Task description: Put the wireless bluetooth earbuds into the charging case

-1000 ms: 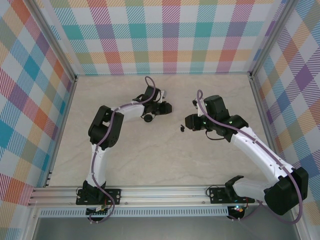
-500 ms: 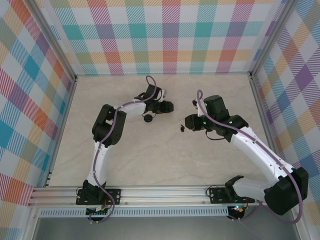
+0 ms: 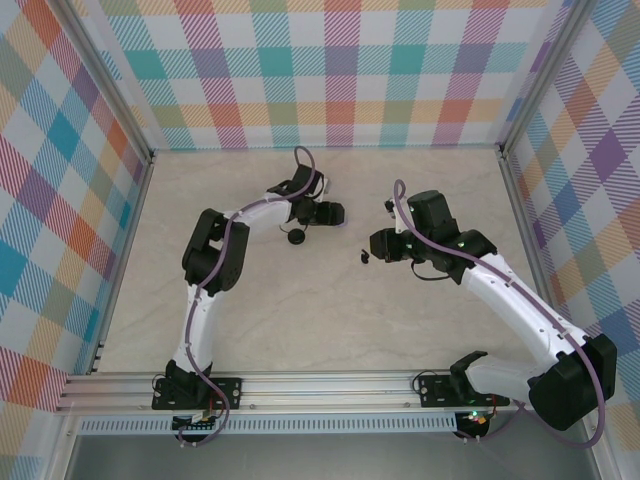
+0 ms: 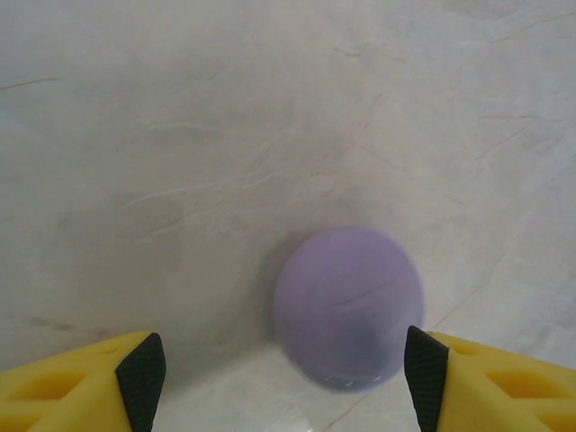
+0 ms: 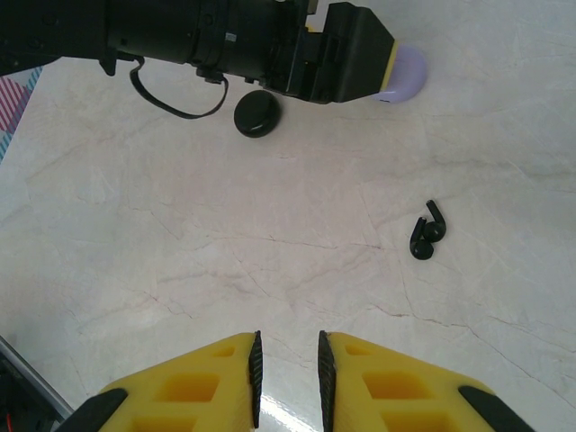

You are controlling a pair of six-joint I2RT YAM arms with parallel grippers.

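- Table point(image 3: 300, 320), pale marble pattern, seen from the top external camera and walled in checked panels. The left gripper point(image 3: 337, 212) sits at the far middle, with a black puck point(image 3: 296, 237) just beside it on the near side. The right gripper point(image 3: 372, 244) points left. Two black earbuds lie on the bare table just in front of it, apart from both pucks. Neither pincer's opening can be judged from this height.
- Left wrist view: the left gripper point(image 4: 283, 367) is spread wide, its yellow fingers point(image 4: 63, 382) at the bottom corners. A round lavender puck point(image 4: 348, 306) rests flat on the table point(image 4: 180, 135) between the pads. It sits nearer the right-hand pad, and contact cannot be told.
- Right wrist view: the right gripper point(image 5: 289, 369) shows a narrow gap between its pads with nothing in it. The two black earbuds lie loose on the table point(image 5: 180, 252), ahead and to the right. The left arm point(image 5: 207, 40) crosses the top edge. The black puck point(image 5: 257, 114) lies just below the arm, and the lavender puck point(image 5: 407, 72) is partly hidden behind its tip.
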